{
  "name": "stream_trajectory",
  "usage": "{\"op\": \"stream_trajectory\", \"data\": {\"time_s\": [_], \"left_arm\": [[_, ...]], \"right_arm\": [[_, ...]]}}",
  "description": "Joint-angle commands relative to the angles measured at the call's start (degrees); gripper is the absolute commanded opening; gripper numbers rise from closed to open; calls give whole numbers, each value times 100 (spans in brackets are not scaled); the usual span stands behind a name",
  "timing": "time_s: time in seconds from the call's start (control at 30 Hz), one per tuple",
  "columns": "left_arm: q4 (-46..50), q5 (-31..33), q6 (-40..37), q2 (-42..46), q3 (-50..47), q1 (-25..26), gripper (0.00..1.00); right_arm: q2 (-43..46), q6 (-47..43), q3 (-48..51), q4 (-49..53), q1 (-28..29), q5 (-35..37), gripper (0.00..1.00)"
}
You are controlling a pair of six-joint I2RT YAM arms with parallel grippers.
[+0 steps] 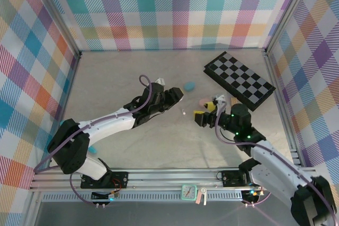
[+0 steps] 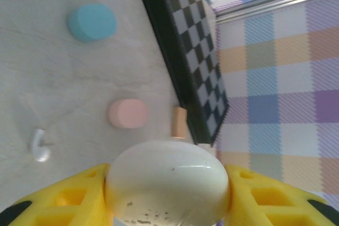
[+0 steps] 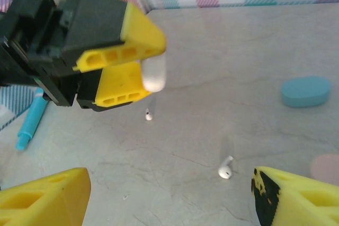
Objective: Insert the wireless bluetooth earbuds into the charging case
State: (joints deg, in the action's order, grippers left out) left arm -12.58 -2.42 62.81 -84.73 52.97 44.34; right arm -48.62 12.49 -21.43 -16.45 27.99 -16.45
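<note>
Your white earbud (image 3: 226, 170) lies on the table (image 3: 238, 51), lower right of centre in the right wrist view. A second small white bud (image 3: 149, 114) lies up and left of it. Along the bottom edge, your right gripper (image 3: 169, 202) stands wide open with nothing between its fingers. At upper left, your left gripper (image 3: 152, 72) clamps the white charging case (image 2: 167, 183). The teal case (image 3: 305, 91) rests at the right edge.

White case (image 2: 167, 181) glossy plastic; table (image 2: 53, 93) matt.
</note>
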Motion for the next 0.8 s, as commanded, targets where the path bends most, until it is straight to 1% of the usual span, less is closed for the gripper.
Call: {"op": "stream_trajectory", "data": {"time_s": [0.0, 0.13, 0.3, 0.4, 0.47, 0.6, 0.7, 0.77], "left_arm": [[-377, 127, 717, 193, 97, 108, 32], [-412, 179, 847, 308, 37, 169, 32], [-414, 180, 902, 419, -33, 235, 32], [-482, 183, 961, 476, -120, 256, 32], [-482, 180, 959, 516, -144, 253, 32], [-527, 82, 953, 533, -127, 262, 32], [-577, -21, 926, 513, -113, 284, 32], [-654, -52, 935, 517, -140, 288, 32]], "right_arm": [[-466, -187, -101, -1065, 144, 175, 79], [-1040, -107, -274, -1621, 173, 104, 79], [-1586, -126, -583, -1919, 171, -139, 78], [-1804, -131, -771, -1924, 172, -317, 78], [-1910, -141, -871, -2163, 172, -418, 78], [-2063, -159, -1092, -2134, 189, -599, 77], [-2140, -159, -1206, -2115, 199, -648, 74], [-2193, -158, -1257, -2100, 203, -656, 70]]}}
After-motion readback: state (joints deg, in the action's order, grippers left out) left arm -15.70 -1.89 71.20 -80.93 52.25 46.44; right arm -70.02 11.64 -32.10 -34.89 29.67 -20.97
